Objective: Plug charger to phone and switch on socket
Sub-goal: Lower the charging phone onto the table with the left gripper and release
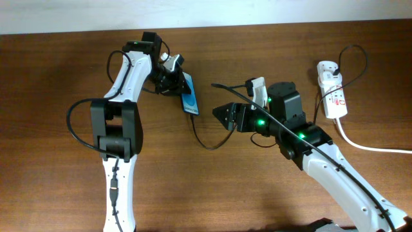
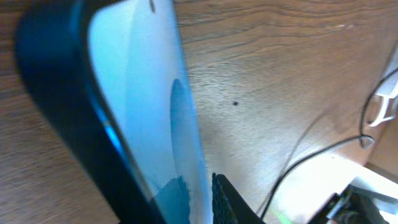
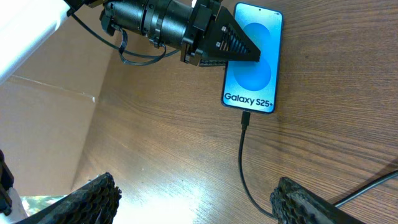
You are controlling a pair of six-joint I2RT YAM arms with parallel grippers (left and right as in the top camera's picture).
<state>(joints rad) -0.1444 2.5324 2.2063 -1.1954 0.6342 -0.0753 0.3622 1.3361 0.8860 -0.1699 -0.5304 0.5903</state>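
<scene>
The phone [image 1: 188, 96] is tilted up off the wooden table, its blue screen reading "Galaxy S25+" in the right wrist view [image 3: 252, 68]. My left gripper [image 1: 172, 80] is opening at the phone's upper part, and the phone fills the left wrist view [image 2: 143, 93]. The thin black charger cable [image 1: 207, 145] has its connector tip [image 3: 246, 118] at the phone's bottom edge, touching it. The cable runs under my right arm toward the white socket [image 1: 332, 91] at the far right. My right gripper [image 1: 225, 116] is open and empty just right of the phone, above the cable [image 3: 242, 168].
The socket's thick white cord [image 1: 373, 147] runs off the right edge. The table's far edge meets a pale surface at the top [image 1: 270, 13]. The left arm's body [image 1: 119, 125] stands left of the phone.
</scene>
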